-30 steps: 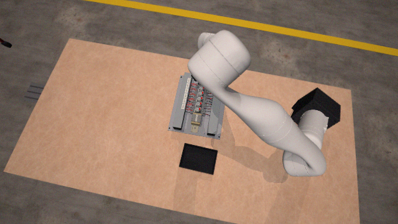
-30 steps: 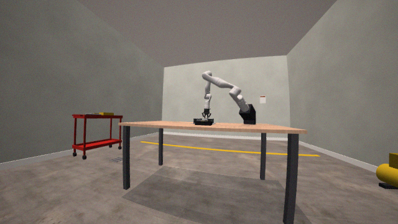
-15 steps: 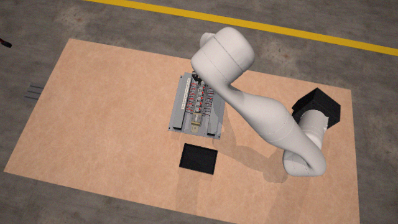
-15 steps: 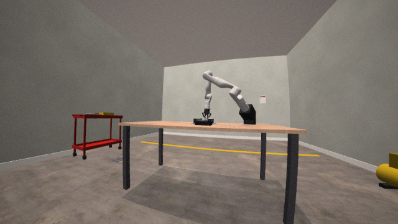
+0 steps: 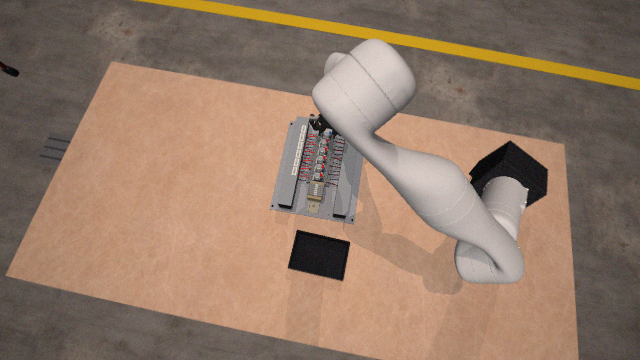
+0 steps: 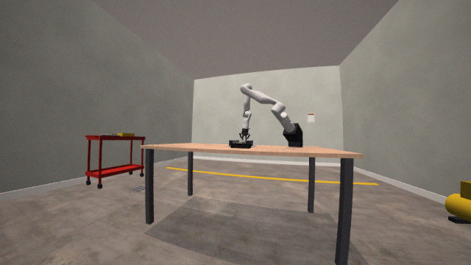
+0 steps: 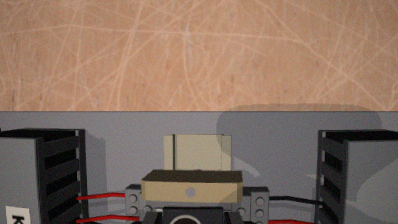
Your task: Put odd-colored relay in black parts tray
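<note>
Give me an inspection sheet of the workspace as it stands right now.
Surface: wooden table, scuffed; arm's shadow falls beside the panel.
Job's things: relay panel lies mid-table; a row of relays with red buttons, but the odd one can't be made out. Black parts tray sits apart from the panel, nothing seen in it.
Clutter: nothing seen on the table besides these.
Gripper: gripper down at the panel's far end, open over the relays, holding nothing.
Cables: red wires and one black run out from the relay sockets.
Surroundings: red cart, yellow floor line, black arm base, yellow tank at the edge.
</note>
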`<state>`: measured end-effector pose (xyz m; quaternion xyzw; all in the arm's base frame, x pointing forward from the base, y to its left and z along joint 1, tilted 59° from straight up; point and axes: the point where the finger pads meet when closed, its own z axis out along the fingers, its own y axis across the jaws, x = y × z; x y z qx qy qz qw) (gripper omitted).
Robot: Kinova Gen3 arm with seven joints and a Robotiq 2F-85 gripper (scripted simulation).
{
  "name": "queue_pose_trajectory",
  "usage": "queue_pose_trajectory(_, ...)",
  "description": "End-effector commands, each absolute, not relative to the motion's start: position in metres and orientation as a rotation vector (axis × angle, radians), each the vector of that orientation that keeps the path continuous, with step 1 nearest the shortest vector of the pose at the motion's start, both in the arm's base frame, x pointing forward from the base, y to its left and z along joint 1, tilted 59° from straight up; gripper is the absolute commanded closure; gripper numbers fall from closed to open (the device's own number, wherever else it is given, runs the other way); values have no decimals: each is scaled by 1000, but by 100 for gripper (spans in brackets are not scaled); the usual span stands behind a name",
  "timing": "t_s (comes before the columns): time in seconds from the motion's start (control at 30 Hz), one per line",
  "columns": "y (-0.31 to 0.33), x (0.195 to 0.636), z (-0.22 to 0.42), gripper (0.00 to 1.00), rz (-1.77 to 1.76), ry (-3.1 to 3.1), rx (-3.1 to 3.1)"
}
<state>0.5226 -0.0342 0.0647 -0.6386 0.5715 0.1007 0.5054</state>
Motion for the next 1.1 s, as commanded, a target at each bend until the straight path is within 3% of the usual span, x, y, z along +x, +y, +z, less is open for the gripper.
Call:
queue_pose_trajectory(0.0, -35, 523, 65, 100, 242, 1380, -1541)
queue_pose_trajectory(1.07, -36, 524, 66, 100, 280, 1383, -1585)
